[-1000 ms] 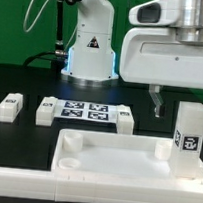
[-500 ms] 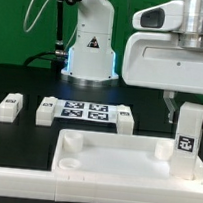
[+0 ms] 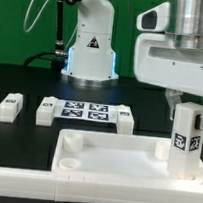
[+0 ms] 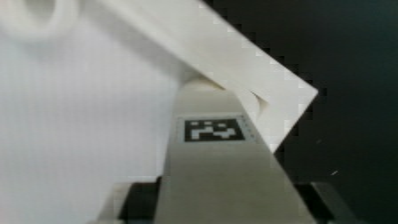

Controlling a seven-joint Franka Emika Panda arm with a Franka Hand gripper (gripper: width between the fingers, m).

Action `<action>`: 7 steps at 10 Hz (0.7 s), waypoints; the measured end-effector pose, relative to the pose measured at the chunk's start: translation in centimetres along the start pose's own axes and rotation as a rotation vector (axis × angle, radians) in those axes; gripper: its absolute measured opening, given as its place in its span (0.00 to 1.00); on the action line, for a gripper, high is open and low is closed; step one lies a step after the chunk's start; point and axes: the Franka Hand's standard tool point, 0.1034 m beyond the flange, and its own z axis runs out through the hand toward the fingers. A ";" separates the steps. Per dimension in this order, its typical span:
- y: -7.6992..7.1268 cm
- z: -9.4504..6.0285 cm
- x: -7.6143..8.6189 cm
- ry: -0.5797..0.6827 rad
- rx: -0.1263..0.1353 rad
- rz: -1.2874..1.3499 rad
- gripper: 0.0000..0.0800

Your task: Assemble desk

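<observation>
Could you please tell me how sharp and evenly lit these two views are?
Exterior view: sharp, evenly lit, blue glow at the robot base. Wrist view: soft, the tabletop washed out near-featureless white, yet the tag on the leg is legible.

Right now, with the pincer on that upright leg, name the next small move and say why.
Probably a small opening of the pincer, to release the leg. The pincer is shut on its top, and it stands upright at the tabletop's corner on the exterior view's right; the wrist view shows it centred between the fingers.
</observation>
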 end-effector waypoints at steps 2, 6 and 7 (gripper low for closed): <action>-0.1 0.1 0.0 -0.041 0.021 0.280 0.36; -0.1 0.1 0.0 -0.042 0.020 0.248 0.57; -0.1 -0.1 -0.2 -0.041 0.006 0.039 0.75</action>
